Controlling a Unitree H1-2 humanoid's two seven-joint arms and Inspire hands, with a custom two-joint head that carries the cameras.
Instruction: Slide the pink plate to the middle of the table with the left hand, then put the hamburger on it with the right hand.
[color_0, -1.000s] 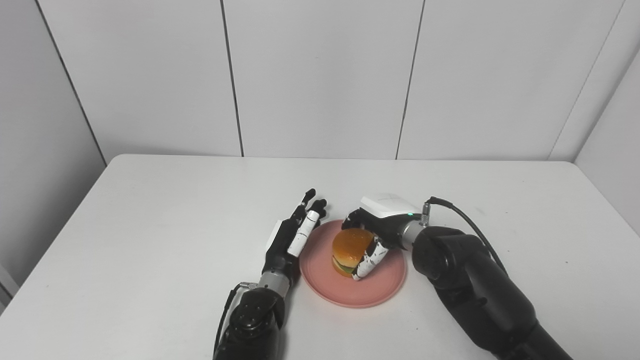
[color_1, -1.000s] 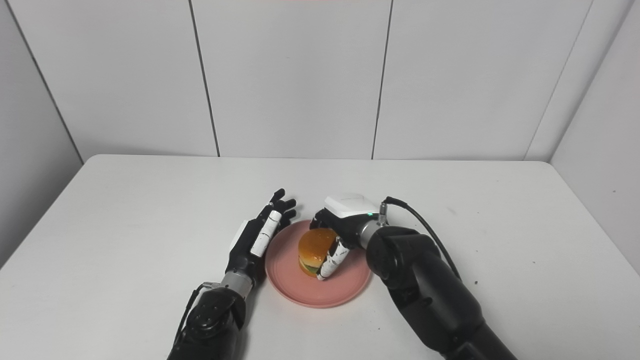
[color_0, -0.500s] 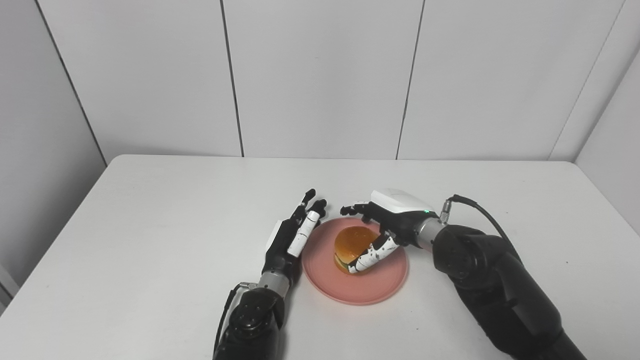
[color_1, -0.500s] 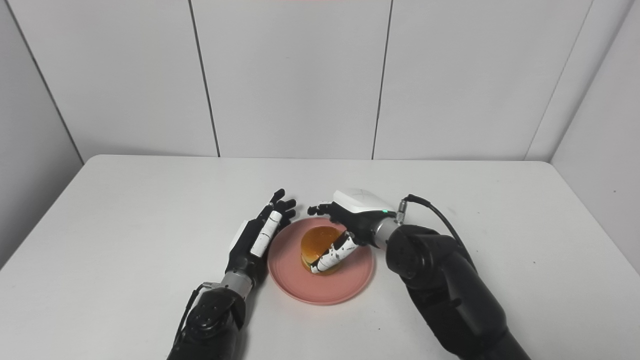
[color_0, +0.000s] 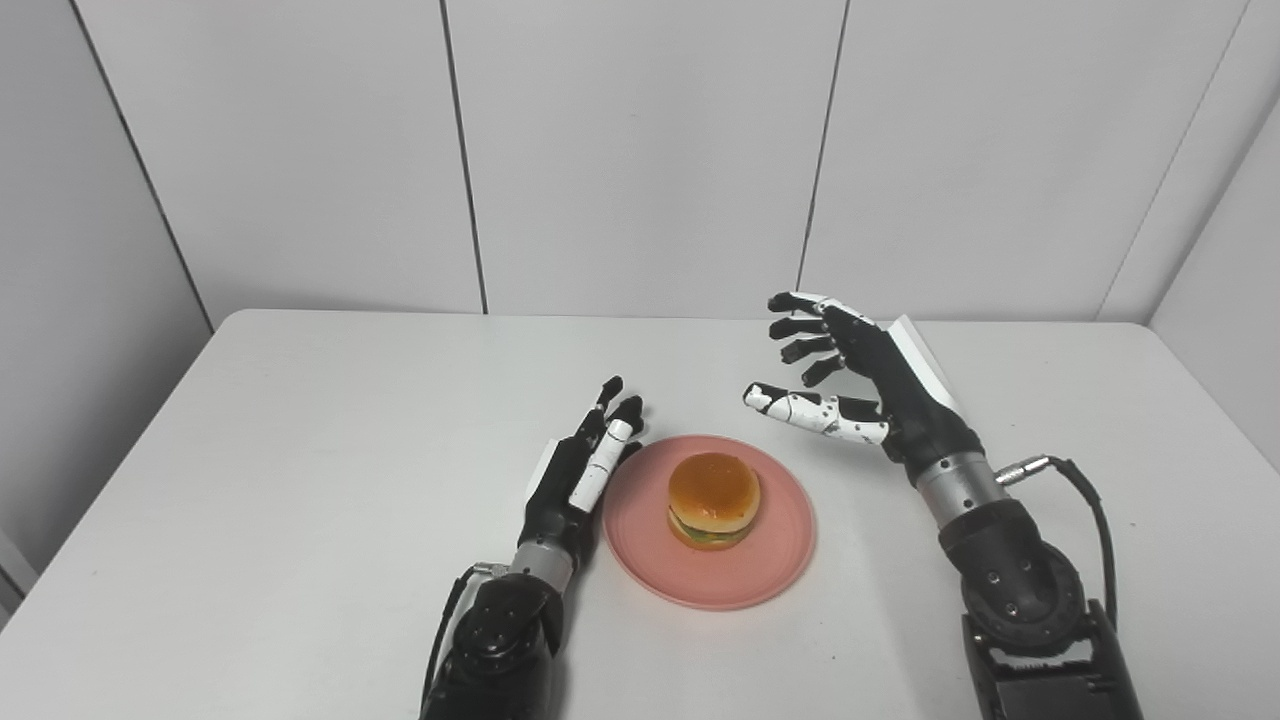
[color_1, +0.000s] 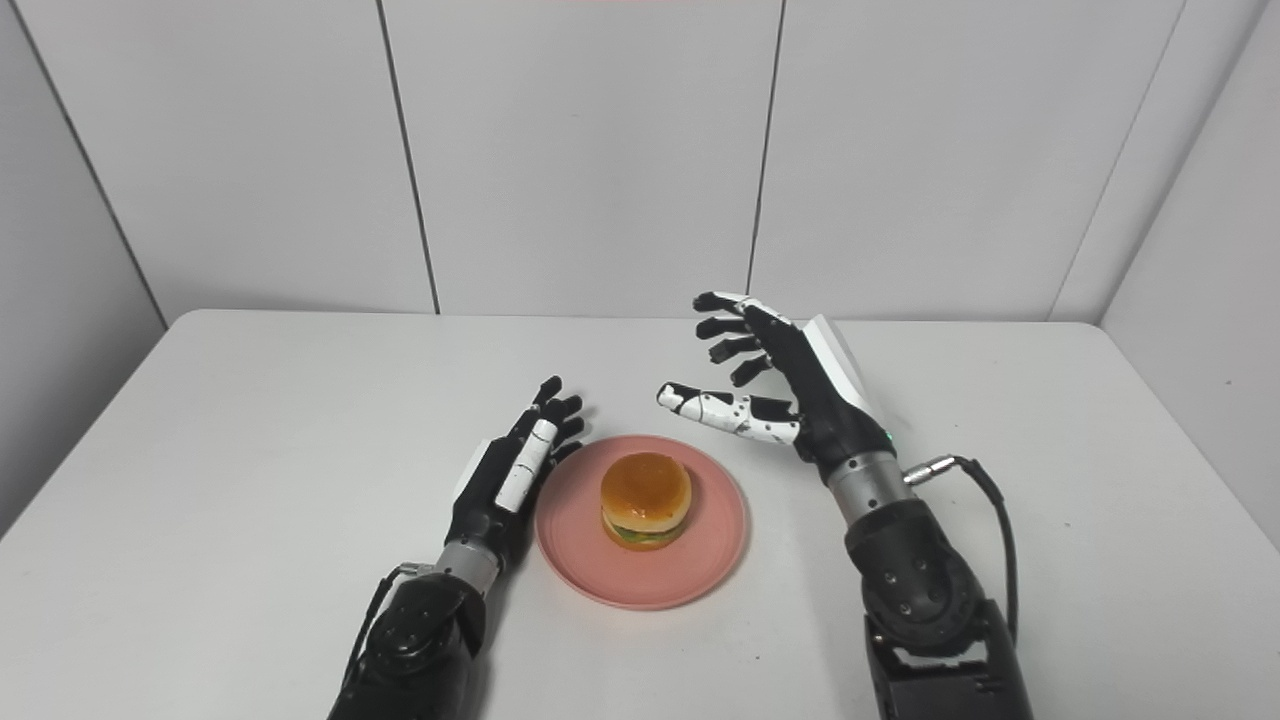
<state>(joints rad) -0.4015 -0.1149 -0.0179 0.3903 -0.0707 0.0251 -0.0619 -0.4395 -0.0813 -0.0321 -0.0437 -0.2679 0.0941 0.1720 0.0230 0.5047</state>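
The left hand (color_0: 580, 470) lies on its side on the bench (color_0: 300, 450), fingers straight and empty, its edge just beside the pink plate (color_0: 770, 560). The hamburger (color_0: 713, 498) sits upright on that plate. Further right, the right hand (color_0: 860, 385) hangs raised, fingers spread wide, holding nothing.

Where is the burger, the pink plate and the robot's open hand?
hamburger (color_0: 713, 490): left eye view, top bun.
pink plate (color_0: 720, 583): left eye view, near rim.
right hand (color_1: 805, 385): right eye view, palm.
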